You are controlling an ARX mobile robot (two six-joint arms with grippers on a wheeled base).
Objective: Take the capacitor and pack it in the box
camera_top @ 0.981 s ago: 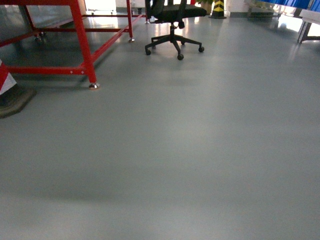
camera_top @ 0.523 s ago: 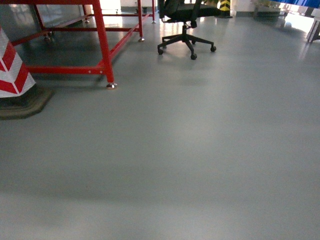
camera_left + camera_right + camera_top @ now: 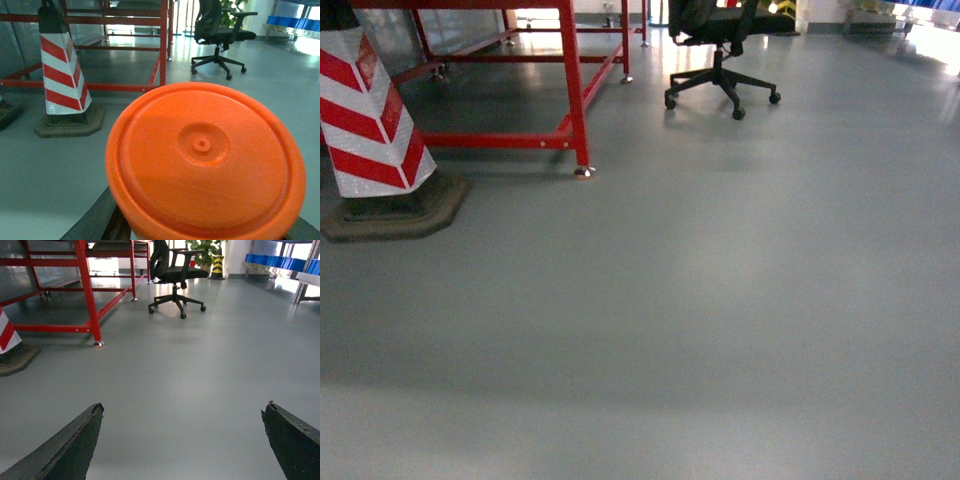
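Observation:
An orange round capacitor (image 3: pixel 205 160) fills the left wrist view, its flat end facing the camera. My left gripper (image 3: pixel 205 234) is shut on it; one dark finger (image 3: pixel 97 220) shows at the lower left and the other at the lower right, the rest hidden behind the capacitor. In the right wrist view my right gripper (image 3: pixel 185 405) stands open over bare grey floor with nothing between its fingers. The box is out of view. Neither gripper shows in the head view.
A red metal frame (image 3: pixel 570 90) stands at the upper left. A red-and-white striped cone (image 3: pixel 370 120) on a dark base sits left of it. A black office chair (image 3: pixel 720 40) is at the back. Grey floor (image 3: pixel 720 320) stretches ahead.
The head view has swung left: the red frame and chair shifted right in the picture and the striped cone has come fully into view.

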